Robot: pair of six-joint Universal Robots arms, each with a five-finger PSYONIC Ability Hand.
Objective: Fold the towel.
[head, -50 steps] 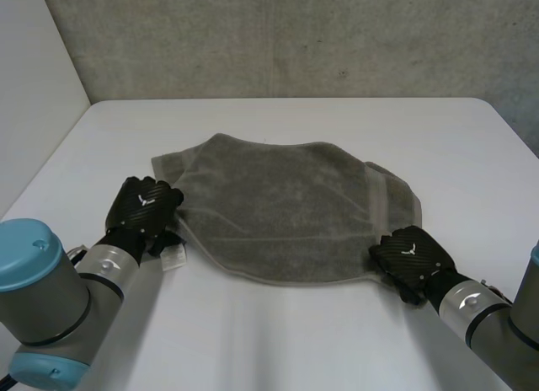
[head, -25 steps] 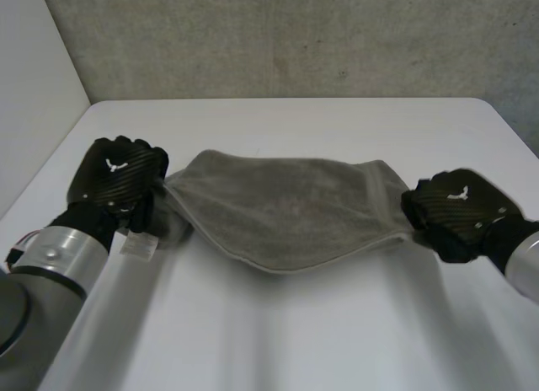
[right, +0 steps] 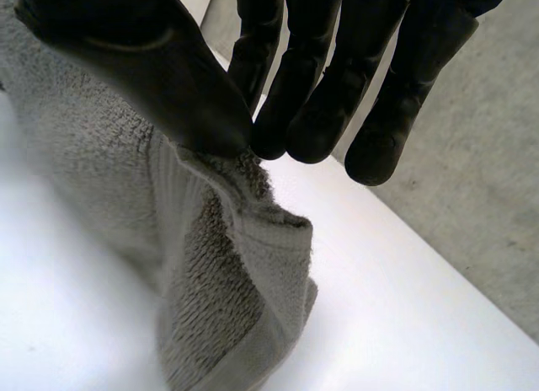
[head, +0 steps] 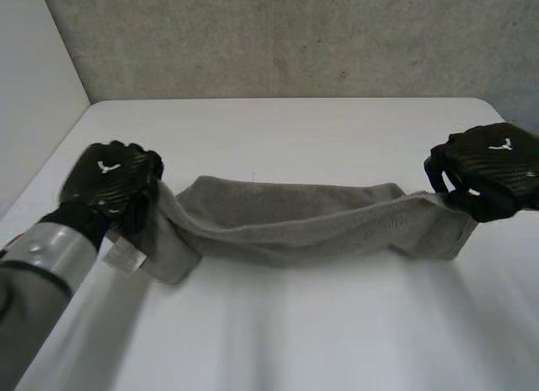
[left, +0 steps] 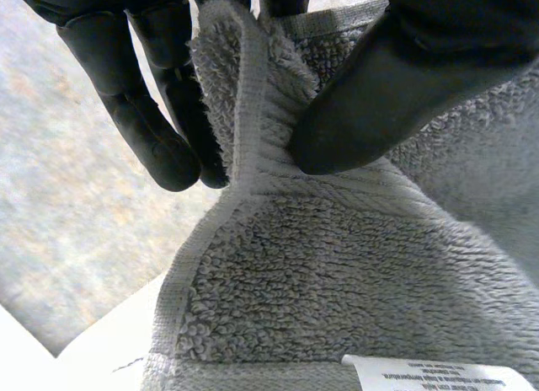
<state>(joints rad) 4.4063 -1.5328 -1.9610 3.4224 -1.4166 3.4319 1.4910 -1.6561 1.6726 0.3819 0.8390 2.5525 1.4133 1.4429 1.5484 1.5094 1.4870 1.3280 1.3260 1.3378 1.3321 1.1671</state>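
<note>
White table (head: 320, 324); grey concrete wall (head: 295, 37) at twelve o'clock. Grey towel (head: 295, 218) strung nine to three, pinched at the ends by left hand (head: 109, 180) and right hand (head: 488, 168). White label (left: 438, 376) by the left hand, print unreadable.

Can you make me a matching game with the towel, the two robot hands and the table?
1 towel
2 left hand
3 right hand
4 table

A white, below the towel
B pinches the towel end with the label
C grey, stretched between the hands
D pinches the towel end far from the label

Pairs: 1-C, 2-B, 3-D, 4-A
</note>
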